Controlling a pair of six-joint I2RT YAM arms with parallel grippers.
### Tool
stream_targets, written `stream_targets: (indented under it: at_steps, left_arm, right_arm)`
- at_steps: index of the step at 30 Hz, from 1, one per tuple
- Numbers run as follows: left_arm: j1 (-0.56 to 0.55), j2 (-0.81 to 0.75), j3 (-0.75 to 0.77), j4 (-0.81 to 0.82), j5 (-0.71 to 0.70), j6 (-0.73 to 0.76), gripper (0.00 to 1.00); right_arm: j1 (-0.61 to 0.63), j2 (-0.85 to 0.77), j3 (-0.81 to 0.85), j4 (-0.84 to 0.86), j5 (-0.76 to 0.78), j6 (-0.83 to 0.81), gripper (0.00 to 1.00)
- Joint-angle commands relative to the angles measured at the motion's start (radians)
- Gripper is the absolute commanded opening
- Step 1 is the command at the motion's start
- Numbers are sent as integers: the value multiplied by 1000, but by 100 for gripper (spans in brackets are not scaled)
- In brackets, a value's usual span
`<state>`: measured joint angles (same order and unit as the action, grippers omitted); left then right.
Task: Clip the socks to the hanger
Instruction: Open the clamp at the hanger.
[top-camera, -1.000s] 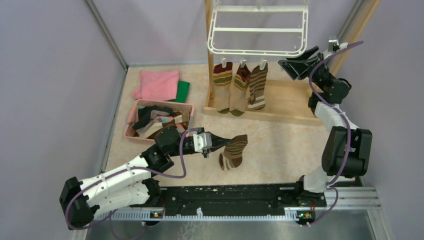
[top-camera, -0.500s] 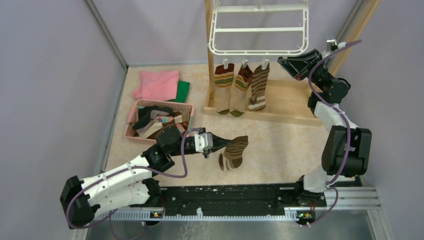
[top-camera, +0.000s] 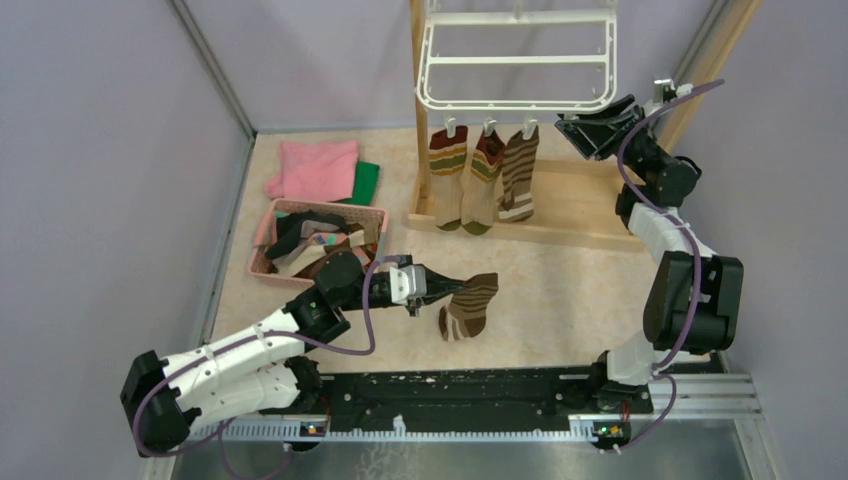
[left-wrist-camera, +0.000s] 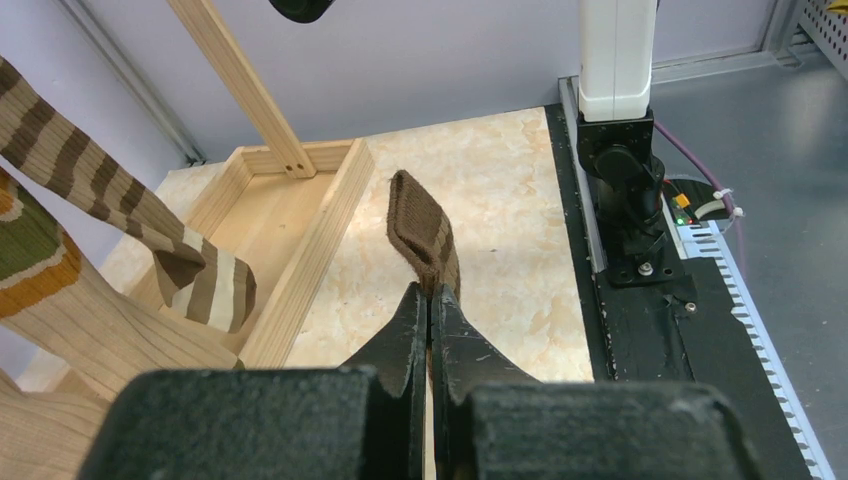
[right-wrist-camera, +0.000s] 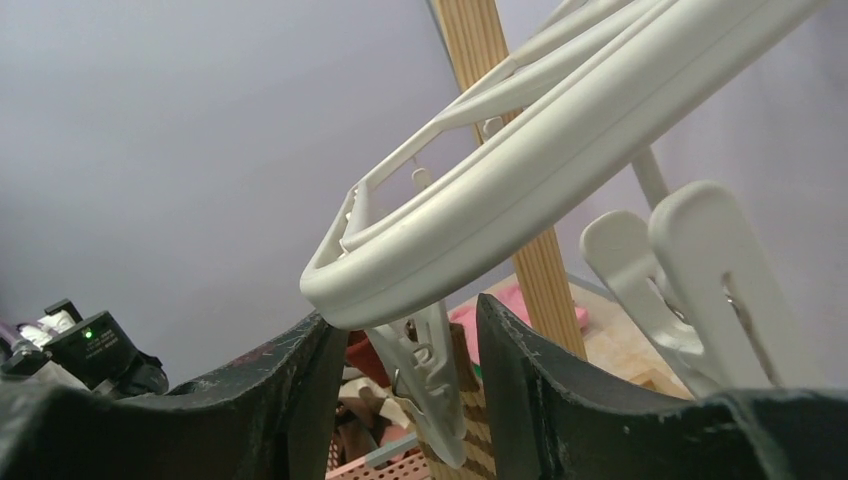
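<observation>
The white hanger (top-camera: 515, 102) hangs from a wooden frame, with three striped socks (top-camera: 480, 180) clipped along its front edge. My left gripper (top-camera: 440, 285) hovers well above the table, shut on the cuff of a brown striped sock (top-camera: 468, 305) that dangles from it. In the left wrist view the sock (left-wrist-camera: 420, 225) sticks out past the closed fingertips (left-wrist-camera: 430, 295). My right gripper (top-camera: 575, 128) is at the hanger's front right corner. Its jaws stand open under the rim (right-wrist-camera: 520, 200), with a white clip (right-wrist-camera: 430, 385) hanging between them and gaps on both sides.
A pink basket (top-camera: 262, 262) with more socks sits behind the left arm. A pink cloth (top-camera: 315, 168) and a green cloth (top-camera: 366, 182) lie behind it. The wooden frame's base (top-camera: 570, 215) and post (top-camera: 417, 100) stand under the hanger. Purple walls close in both sides.
The right gripper's jaws narrowed by the hanger's right corner, and the hanger shifted slightly. The left arm has held still with its sock.
</observation>
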<state>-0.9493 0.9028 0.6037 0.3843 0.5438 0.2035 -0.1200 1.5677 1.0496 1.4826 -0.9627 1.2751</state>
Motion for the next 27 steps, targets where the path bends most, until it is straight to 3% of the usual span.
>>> stream_targets:
  at_steps: [1, 20, 24, 27]
  left_arm:
    - [-3, 2, 40, 32, 29, -8, 0]
    - [-3, 16, 51, 33, 47, -8, 0]
    - [-3, 15, 52, 32, 46, -7, 0]
    - [-3, 17, 53, 34, 48, -8, 0]
  right_arm:
    - [-14, -16, 38, 232, 25, -10, 51]
    - [-21, -6, 70, 237, 25, 18, 46]
    - [-21, -5, 74, 235, 23, 21, 37]
    - [-21, -3, 76, 235, 17, 27, 24]
